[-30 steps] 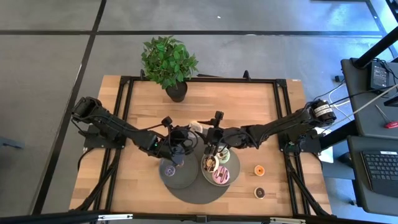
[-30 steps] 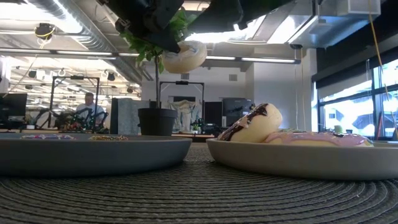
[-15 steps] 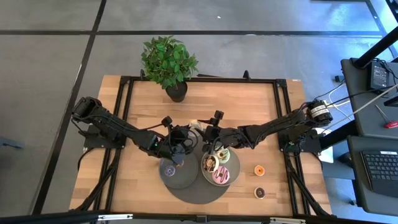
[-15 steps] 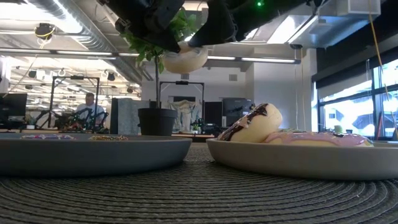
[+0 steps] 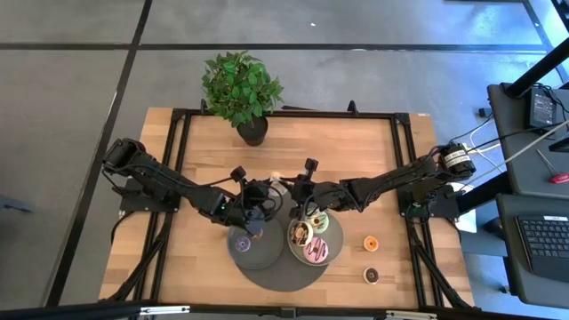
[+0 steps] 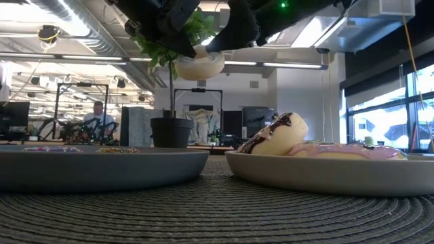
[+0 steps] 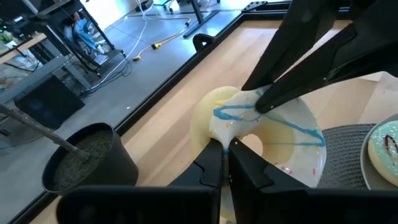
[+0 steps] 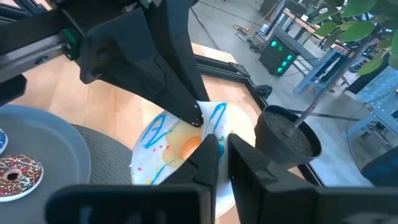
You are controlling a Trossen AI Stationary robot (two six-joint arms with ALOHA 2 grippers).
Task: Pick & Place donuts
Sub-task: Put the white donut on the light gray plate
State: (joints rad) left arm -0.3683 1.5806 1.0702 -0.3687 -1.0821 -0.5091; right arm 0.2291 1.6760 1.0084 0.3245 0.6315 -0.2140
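Note:
A cream donut (image 5: 277,184) with blue icing lines hangs in the air above the gap between two grey plates, held by both grippers. My left gripper (image 5: 269,189) is shut on its left side and my right gripper (image 5: 288,188) on its right side. The left plate (image 5: 259,259) holds a purple mini donut (image 5: 242,242). On the right plate (image 5: 334,251) lie a chocolate donut (image 5: 300,233), a pink donut (image 5: 316,251) and a green donut (image 5: 319,221). An orange mini donut (image 5: 371,242) and a dark brown one (image 5: 371,275) lie on the bare wood. My left gripper pinches the donut's rim (image 7: 219,127) between its two fingers, on the side toward the table's left. The fingers come slanting down from the left. The donut hangs clear of the plates, about level. My right gripper pinches the opposite rim (image 8: 208,127) between its two fingers, coming slanting down from the table's right. In the left wrist view its fingertips (image 7: 266,101) sit on the iced edge. The donut (image 6: 199,64) is lifted clear.
A potted plant (image 5: 242,89) stands at the table's far side, behind the grippers. Both plates rest on a round dark woven mat (image 5: 284,274) near the front edge. Black frame rails (image 5: 177,160) run along the table's sides.
My right gripper has moved down slightly at the cream donut and taken hold of its rim. The donut, tilted a second ago, now hangs closer to level at the same height.

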